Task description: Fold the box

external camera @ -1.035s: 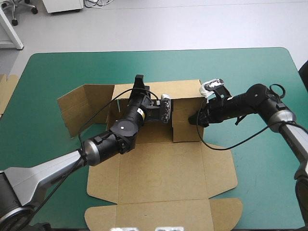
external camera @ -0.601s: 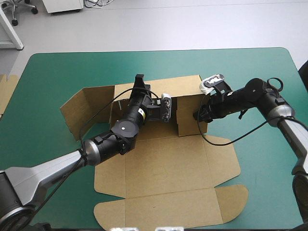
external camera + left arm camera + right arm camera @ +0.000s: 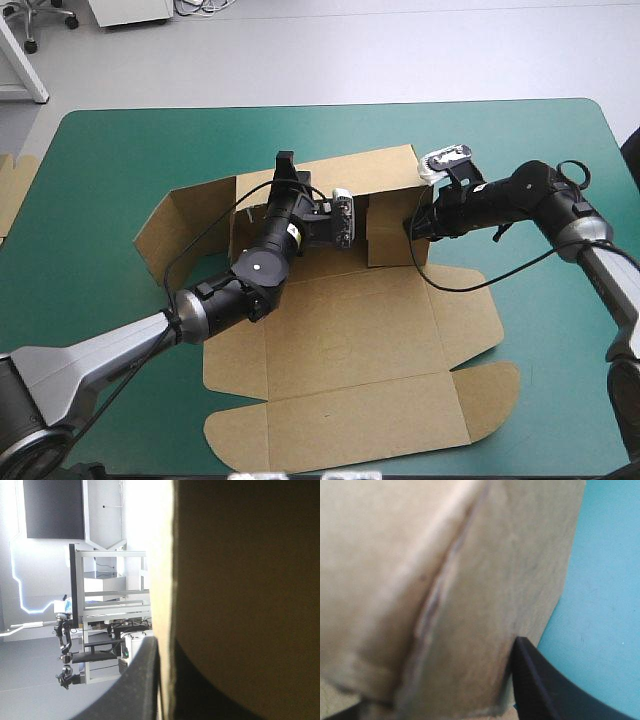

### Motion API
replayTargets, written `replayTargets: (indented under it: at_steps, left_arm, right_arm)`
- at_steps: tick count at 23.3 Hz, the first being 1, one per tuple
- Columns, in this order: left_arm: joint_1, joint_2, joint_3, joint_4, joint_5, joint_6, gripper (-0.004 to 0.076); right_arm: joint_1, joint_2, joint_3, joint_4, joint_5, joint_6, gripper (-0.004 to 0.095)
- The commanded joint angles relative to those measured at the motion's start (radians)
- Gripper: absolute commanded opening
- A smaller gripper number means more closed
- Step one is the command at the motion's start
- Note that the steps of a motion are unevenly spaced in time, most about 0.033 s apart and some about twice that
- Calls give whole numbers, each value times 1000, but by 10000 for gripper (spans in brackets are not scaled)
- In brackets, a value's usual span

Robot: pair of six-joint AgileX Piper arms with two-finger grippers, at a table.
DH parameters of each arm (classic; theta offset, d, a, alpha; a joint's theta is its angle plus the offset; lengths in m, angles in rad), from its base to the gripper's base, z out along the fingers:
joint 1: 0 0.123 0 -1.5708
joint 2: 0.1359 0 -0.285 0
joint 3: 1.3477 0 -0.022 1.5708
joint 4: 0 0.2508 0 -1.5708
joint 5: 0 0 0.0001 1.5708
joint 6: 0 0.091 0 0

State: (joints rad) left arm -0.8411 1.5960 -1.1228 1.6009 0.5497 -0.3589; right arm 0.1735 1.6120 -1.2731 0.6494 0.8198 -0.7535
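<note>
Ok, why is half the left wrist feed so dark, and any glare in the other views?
Left wrist view: the box stands close against bright light behind it, so its near face is in shadow. Right wrist view: its board is evenly lit, no glare. High view: even light, no glare.

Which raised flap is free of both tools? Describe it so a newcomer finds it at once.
On the teal-green table lies the brown box, its far wall raised. At that wall's left end a flap stands, angled toward the table's left edge. Unlike the right-end flap, gripped by the right tool, nothing touches it.
</note>
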Motion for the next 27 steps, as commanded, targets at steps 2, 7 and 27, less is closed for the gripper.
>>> replayTargets:
  at_steps: [2, 7, 27]
  left_arm:
    - [-8, -45, -26, 39, -45, -16, -10]
    - [-8, -45, -26, 39, -43, -16, -10]
    - [-8, -45, -26, 37, -25, -18, -10]
  right_arm:
    - [-4, -38, -38, 73, -30, 1, 124]
    - [-4, -49, -38, 4, 40, 1, 538]
    - [-248, -455, 339, 100, 30, -121, 512]
